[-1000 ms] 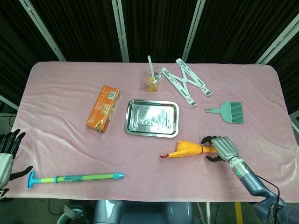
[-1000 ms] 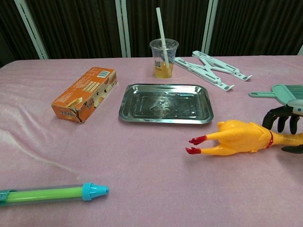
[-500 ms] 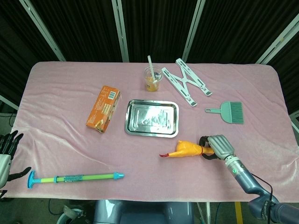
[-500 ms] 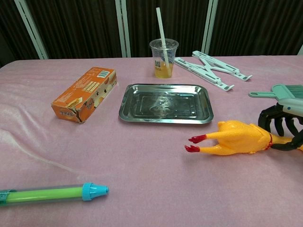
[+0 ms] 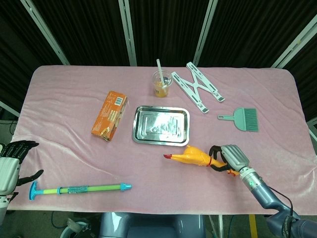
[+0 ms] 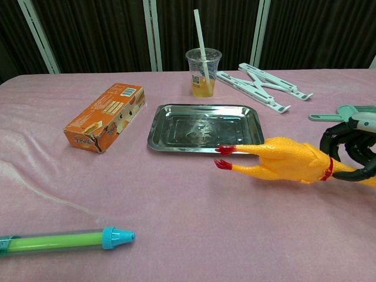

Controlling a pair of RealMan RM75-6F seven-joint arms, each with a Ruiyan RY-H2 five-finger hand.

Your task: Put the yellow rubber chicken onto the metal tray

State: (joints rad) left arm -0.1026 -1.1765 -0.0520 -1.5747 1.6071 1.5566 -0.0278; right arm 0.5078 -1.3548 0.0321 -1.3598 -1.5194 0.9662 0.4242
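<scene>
At the near left edge of the pink cloth-covered table [image 5: 69, 124], the left hand [image 5: 11, 166] hangs with fingers apart, grasping nothing, just left of the green and blue toy water pump [image 5: 79, 189]. Right of the orange cardboard box [image 5: 109, 114], the rectangular metal tray [image 5: 161, 125] lies flat at centre. The yellow rubber chicken [image 5: 193, 157] is just near and right of the tray, red feet pointing left, its neck grasped by the right hand [image 5: 229, 158].

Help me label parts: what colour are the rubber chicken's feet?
Red, on the yellow rubber chicken; clearest in the chest view.
</scene>
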